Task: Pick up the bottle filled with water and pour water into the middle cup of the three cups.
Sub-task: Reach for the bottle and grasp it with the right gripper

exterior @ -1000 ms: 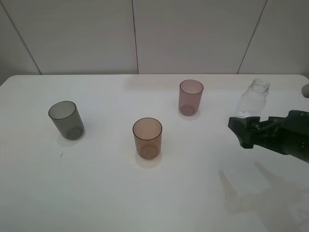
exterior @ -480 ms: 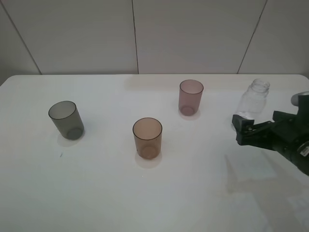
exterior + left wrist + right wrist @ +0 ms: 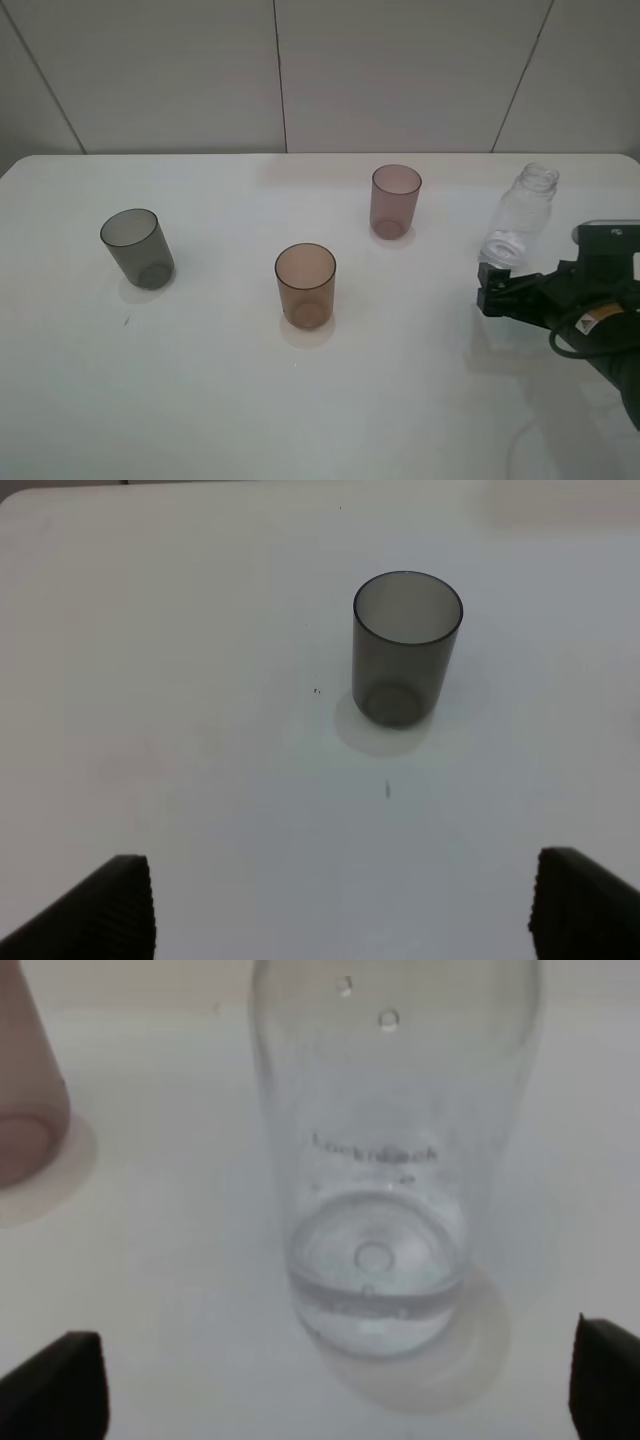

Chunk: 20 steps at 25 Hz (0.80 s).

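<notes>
The clear bottle (image 3: pixel 522 215) stands upright at the right of the table, uncapped, with a little water at its bottom. In the right wrist view the bottle (image 3: pixel 385 1160) is close ahead. My right gripper (image 3: pixel 492 290) is open, low over the table just in front of the bottle's base, and its fingertips (image 3: pixel 55 1385) stand wide apart without touching the bottle. The amber-brown middle cup (image 3: pixel 305 285) stands upright between the smoky grey cup (image 3: pixel 137 248) and the mauve-pink cup (image 3: pixel 396 201). My left gripper (image 3: pixel 345 910) is open and empty, facing the grey cup (image 3: pixel 405 645).
The white table (image 3: pixel 300 400) carries only the cups and the bottle. The mauve-pink cup (image 3: pixel 25 1090) shows at the edge of the right wrist view, beside the bottle. A panelled wall stands behind the table's far edge.
My right gripper has dropped lower and swung in toward the bottle, and now sits right in front of its base. The cups and the bottle have not moved.
</notes>
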Motion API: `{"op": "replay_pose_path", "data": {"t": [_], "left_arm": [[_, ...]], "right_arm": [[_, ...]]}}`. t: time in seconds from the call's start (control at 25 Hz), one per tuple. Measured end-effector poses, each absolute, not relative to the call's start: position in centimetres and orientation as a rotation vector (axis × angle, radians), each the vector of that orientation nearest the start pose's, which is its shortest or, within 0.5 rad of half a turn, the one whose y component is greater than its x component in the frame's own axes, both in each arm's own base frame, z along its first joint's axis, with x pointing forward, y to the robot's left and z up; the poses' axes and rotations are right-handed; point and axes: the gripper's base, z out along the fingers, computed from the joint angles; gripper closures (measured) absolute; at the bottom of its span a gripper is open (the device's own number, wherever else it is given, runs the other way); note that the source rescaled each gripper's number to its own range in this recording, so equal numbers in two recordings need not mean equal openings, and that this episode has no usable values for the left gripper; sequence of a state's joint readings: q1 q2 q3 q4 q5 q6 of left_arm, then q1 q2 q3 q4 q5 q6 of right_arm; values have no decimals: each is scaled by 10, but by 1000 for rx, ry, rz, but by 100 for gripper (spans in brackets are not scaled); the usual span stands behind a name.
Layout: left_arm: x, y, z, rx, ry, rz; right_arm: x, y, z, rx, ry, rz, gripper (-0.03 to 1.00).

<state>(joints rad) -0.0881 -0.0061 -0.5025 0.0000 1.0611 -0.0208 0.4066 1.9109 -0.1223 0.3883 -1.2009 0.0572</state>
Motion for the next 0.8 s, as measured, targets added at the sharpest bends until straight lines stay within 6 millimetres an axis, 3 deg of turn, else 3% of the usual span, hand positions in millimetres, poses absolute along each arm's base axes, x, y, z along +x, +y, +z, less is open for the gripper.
{"op": "replay_pose_path", "data": {"t": [0.56, 0.8], "left_arm": [[-6, 1, 278, 68, 2036, -68], [-6, 1, 278, 68, 2036, -68]], "right_arm": [[227, 49, 93, 98, 1931, -55, -3], [237, 52, 88, 114, 1928, -66, -3]]}}
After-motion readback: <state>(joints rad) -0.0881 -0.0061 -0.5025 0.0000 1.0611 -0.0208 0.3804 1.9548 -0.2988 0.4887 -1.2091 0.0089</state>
